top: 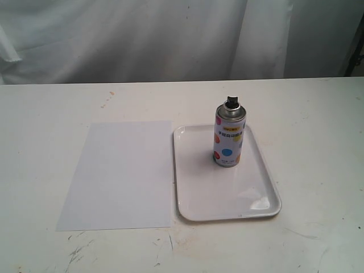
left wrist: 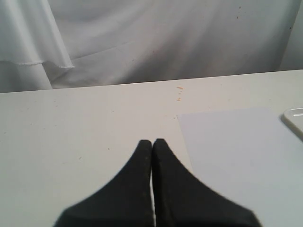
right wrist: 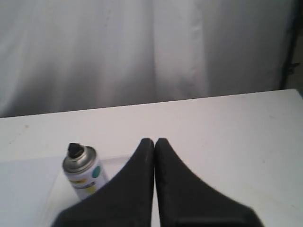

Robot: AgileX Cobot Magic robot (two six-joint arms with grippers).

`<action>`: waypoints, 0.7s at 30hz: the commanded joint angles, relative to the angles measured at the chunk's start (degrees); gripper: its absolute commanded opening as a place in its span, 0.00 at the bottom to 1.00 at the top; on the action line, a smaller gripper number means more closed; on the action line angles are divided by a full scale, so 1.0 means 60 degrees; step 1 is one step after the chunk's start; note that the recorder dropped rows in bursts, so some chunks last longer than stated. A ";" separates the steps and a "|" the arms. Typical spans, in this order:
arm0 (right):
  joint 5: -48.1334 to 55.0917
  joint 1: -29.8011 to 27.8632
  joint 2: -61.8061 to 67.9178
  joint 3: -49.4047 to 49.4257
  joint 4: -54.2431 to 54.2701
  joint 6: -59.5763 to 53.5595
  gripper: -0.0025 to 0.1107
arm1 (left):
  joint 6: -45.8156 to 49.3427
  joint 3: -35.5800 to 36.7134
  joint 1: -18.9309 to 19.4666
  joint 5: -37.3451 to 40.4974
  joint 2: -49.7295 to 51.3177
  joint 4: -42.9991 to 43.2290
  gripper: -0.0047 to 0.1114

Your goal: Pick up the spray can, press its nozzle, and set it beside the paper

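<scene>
We count one spray can, one sheet of paper, one tray and two grippers. The can stands upright on the tray's far half with its black nozzle on top, and the paper lies flat on the table just beside the tray's left edge as the exterior view shows it. The left gripper has its jaws pressed together on nothing, above bare table with the paper between it and the tray — and the right gripper is likewise closed tight and empty, apart from the can.
</scene>
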 commanded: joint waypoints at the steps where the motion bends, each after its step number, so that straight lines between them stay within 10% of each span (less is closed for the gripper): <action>1: 0.0411 -0.1109 -0.1146 0.0663 -0.0009 0.0023 0.02 | -0.0074 0.0012 0.0012 -0.0058 -0.0028 -0.0006 0.04; 21: -0.0384 -0.2384 -0.5177 0.4008 0.0098 -0.0332 0.02 | -0.0054 0.0012 0.0012 -0.0058 -0.0028 -0.0006 0.04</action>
